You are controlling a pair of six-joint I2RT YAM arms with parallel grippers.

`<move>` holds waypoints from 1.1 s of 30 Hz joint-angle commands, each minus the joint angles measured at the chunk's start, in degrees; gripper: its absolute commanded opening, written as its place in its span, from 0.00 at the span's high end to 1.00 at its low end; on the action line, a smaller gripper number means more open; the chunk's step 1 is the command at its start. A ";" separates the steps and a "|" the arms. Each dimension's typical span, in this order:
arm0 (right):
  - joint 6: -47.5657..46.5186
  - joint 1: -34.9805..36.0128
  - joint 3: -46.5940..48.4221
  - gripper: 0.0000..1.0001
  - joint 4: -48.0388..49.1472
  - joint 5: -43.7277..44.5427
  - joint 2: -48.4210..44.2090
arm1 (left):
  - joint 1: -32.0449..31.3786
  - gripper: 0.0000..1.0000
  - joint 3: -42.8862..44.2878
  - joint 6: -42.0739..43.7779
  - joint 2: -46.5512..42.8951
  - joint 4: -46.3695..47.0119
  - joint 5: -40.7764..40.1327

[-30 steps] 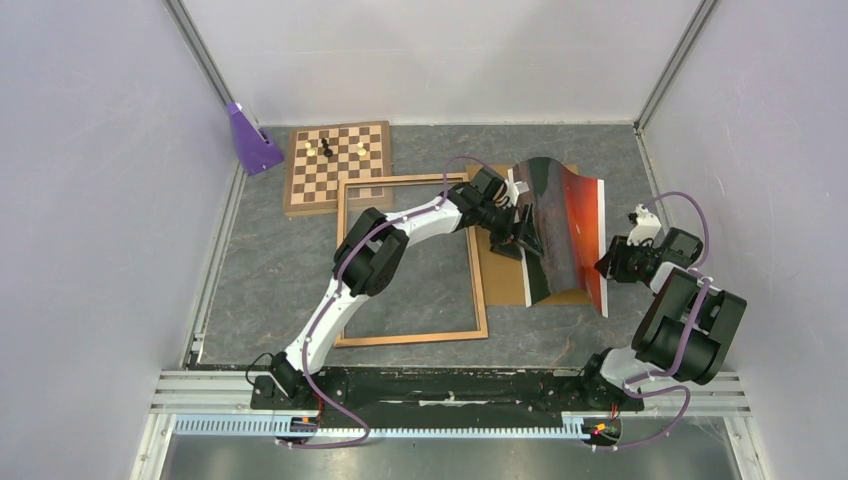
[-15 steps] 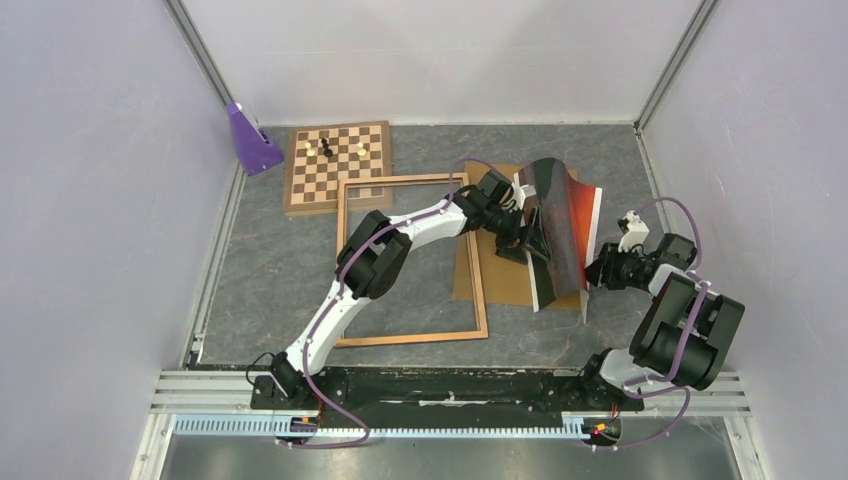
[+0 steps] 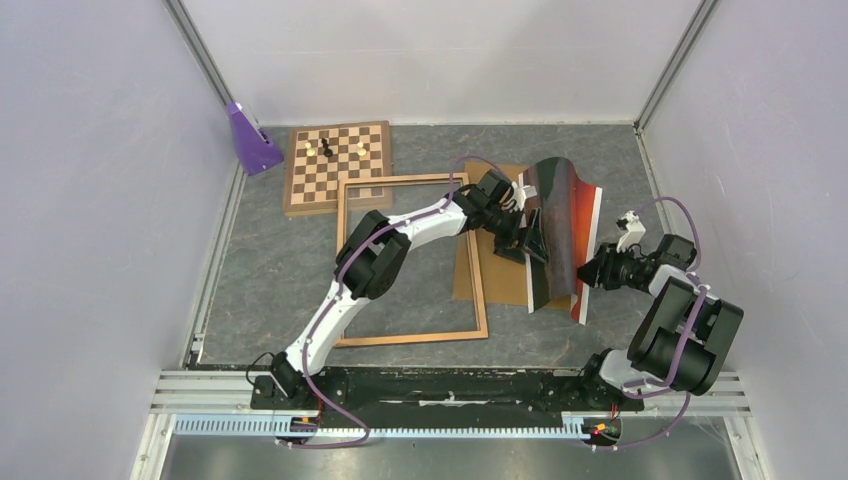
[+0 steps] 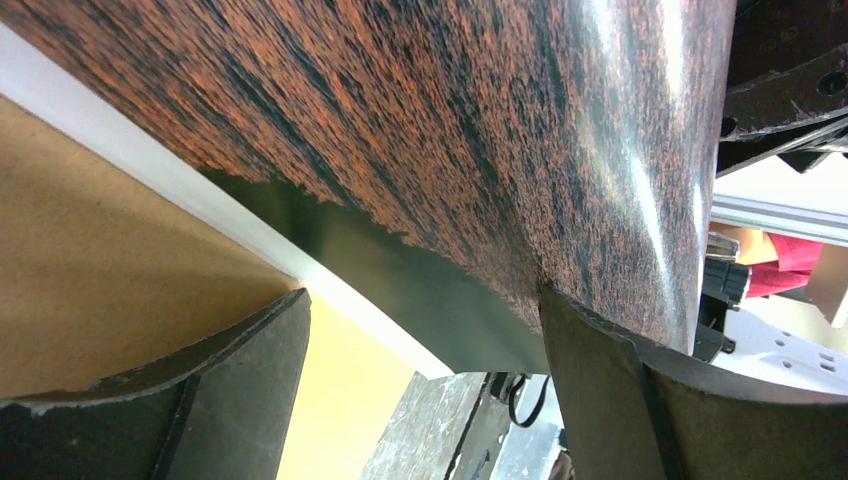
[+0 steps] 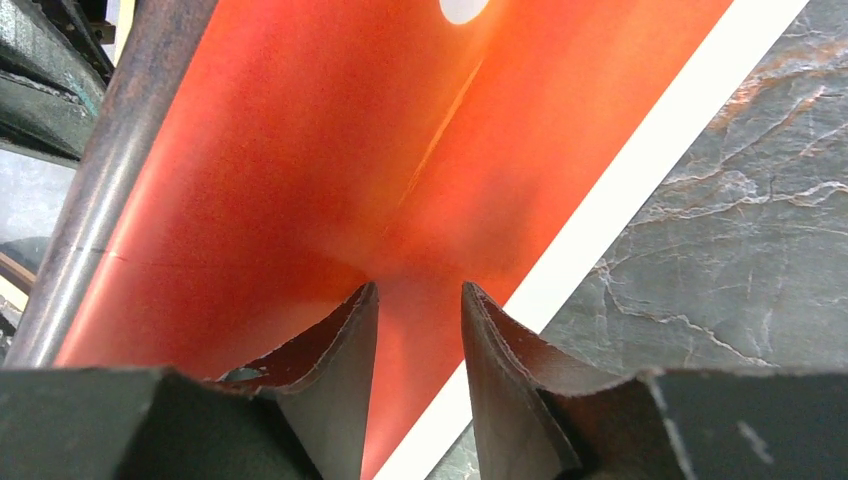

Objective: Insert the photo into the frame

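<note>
Right wrist, photo (image 5: pixel 330 180) close to right tool (image 5: pixel 420 350)

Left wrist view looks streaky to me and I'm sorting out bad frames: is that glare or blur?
Left wrist view: a white glare streak runs down the curved photo; the mottled print stays sharp. Right wrist view: the photo's orange is unevenly lit, soft close up. Top view: even light, no glare.

Left end effector (image 3: pixel 528 238) spread wide, right end effector (image 3: pixel 590 277) pinched narrow.

Even bright lighting; glare streak on photo (image 4: pixel 640 200); wrist close-ups soft.
</note>
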 commanded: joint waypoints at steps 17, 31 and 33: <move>-3.70 -0.25 1.56 0.43 1.58 9.28 -3.72 | 2.26 0.09 -14.31 8.27 -13.65 0.06 -5.23; -8.53 -1.57 2.81 0.31 -0.31 16.25 -8.75 | 0.78 0.09 -13.26 8.47 -12.75 -2.75 -9.50; -11.11 -1.58 2.61 0.32 -1.34 18.31 -8.44 | -0.10 0.09 -13.31 7.39 -12.30 -2.75 -8.55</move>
